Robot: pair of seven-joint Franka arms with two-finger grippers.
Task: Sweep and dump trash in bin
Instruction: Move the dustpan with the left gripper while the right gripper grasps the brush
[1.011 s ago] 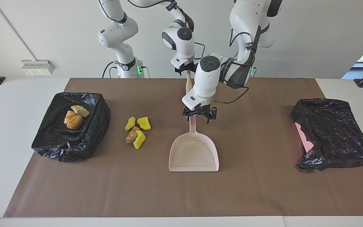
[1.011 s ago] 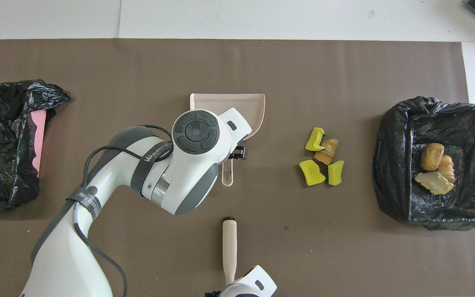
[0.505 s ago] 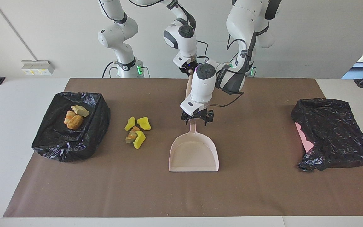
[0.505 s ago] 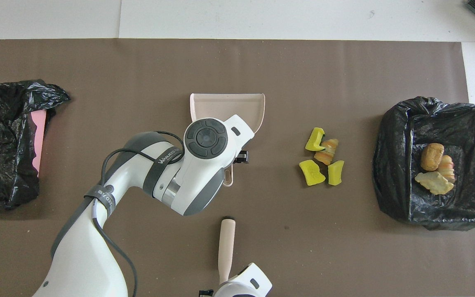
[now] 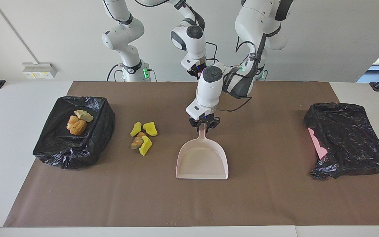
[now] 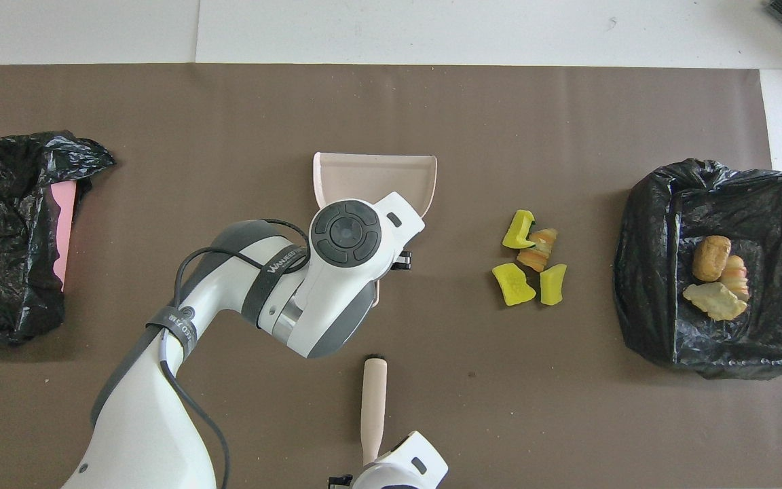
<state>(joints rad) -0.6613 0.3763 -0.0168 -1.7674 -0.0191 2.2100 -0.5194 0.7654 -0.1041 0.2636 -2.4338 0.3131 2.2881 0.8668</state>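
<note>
From across the counter [image 5: 275,197], the left pincer [image 5: 204,126] has just clenched on the stem of the pale pink plastic dustpan [image 5: 202,161]. A second ago its fingers stood wide over that handle. The pan lies flat on the brown mat, mouth toward six o'clock. The right pincer [image 5: 196,70] hangs at twelve o'clock of the pan, half hidden by the left wrist. It too has shut within the last second. So both tools look to be in hand, and sweeping can begin.

The trash [image 5: 142,138], a small heap of yellow sponge chunks and a golden-brown lump, sits on the mat at nine o'clock of the pan. It is well apart from the pan and untouched. Further toward nine stands the black-bag-lined bin [image 5: 94,138], with bread-like lumps [image 5: 77,123] already inside. A crumpled black bag showing something pink [image 5: 347,138] lies at three o'clock, out of the way.

From overhead, the cream stick-handled brush [image 6: 373,401] runs from six o'clock of the pan down into the right pincer, which appears to grip its end. The left arm's wrist covers the pan's handle. The pan's mouth faces away from the heap, so it must turn before anything is swept in.
</note>
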